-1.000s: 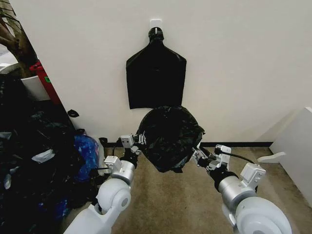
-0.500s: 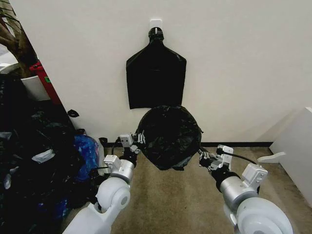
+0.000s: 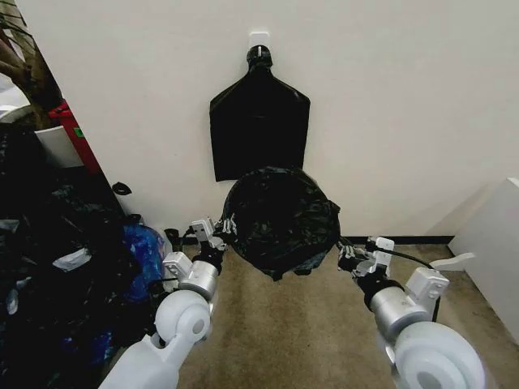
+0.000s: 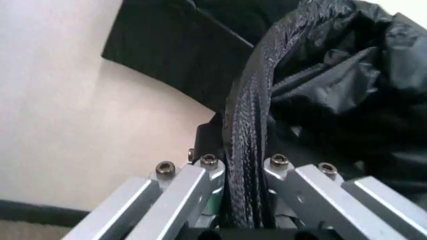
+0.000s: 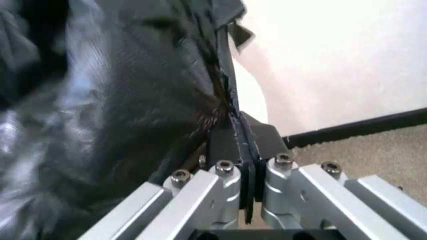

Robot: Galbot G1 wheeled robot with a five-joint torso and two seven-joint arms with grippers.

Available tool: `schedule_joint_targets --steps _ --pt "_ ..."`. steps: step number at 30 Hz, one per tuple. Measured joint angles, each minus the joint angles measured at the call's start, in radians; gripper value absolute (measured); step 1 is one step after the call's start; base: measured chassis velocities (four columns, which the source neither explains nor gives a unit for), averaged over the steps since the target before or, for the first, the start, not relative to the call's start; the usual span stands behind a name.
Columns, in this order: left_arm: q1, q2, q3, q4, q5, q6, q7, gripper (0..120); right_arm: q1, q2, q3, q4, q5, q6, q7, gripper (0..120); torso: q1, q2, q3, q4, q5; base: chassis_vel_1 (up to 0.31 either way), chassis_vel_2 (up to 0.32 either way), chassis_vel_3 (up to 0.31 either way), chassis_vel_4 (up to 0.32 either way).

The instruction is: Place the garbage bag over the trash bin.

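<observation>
wall [image 3: 405,105]: plain white, far | baseboard [image 3: 405,240]: dark | floor [image 3: 300,324]: tan carpet | white cabinet [image 3: 495,243]: right | heap of bags [image 3: 57,267]: left

Flat black bottle-shaped plastic bundle [image 3: 259,121] w/ pinched neck hangs on white wall hook [image 3: 259,37]. Heap of dark & blue bags [image 3: 73,259] on floor at left. Beige carpet [image 3: 292,324].

Thin black plastic for the garbage bag [image 3: 280,220], crinkled and faintly glossy, bunched into a ribbed, rope-like fold between the brushed-metal fingers [image 4: 190,192] of the left gripper [image 4: 243,200] and pressed flat in the right gripper [image 5: 247,192]. Smooth white and silver casing on both arms. Flat matt black plastic on the hanging bundle [image 3: 259,121], matt painted wall [image 3: 405,97], short rough brown carpet [image 3: 300,332].
</observation>
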Motion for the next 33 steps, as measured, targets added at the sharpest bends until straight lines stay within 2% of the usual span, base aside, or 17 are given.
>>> schedule_joint_targets --steps 13,17,21,25,27,28,33 --pt "0.024 0.008 -0.004 -0.03 -0.118 0.037 0.038 4 0.042 0.025 -0.028 -0.217 -0.146 0.039 -0.159 0 0.0 0.0 0.0 0.0001 0.0001 0.0 0.0 0.0 0.0" --pt "0.024 0.007 -0.003 -0.032 -0.124 0.041 0.038 4 0.041 0.03 -0.03 -0.235 -0.167 0.046 -0.173 0 0.0 0.0 0.0 0.0 0.0001 0.0 0.0 0.0 0.0" --pt "0.021 0.003 -0.003 -0.021 -0.114 0.04 0.038 4 0.021 0.028 -0.023 -0.197 -0.171 0.045 -0.155 0 0.0 0.0 0.0 0.0 0.0001 0.0 0.0 0.0 0.0" --pt "0.005 -0.008 -0.002 0.013 -0.112 0.038 0.01 4 -0.019 0.022 -0.014 -0.118 -0.171 0.043 -0.109 14 0.0 0.0 0.0 0.0 -0.0001 0.0 0.0 0.0 0.0" --pt "-0.026 -0.022 -0.002 0.047 -0.138 0.038 -0.043 4 -0.057 0.026 -0.012 -0.061 -0.178 0.043 -0.086 23 0.0 0.0 0.0 0.0 0.0 0.0 0.0 0.0 0.0" --pt "-0.026 -0.022 -0.002 0.047 -0.138 0.038 -0.043 4 -0.057 0.026 -0.012 -0.061 -0.178 0.043 -0.086 23 0.0 0.0 0.0 0.0 0.0 0.0 0.0 0.0 0.0" --pt "-0.06 -0.038 -0.002 0.094 -0.199 0.048 -0.108 4 -0.146 0.06 -0.006 0.02 -0.165 0.047 -0.079 43 0.0 0.0 0.0 -0.0001 0.0 0.0 0.0 0.0 0.0"
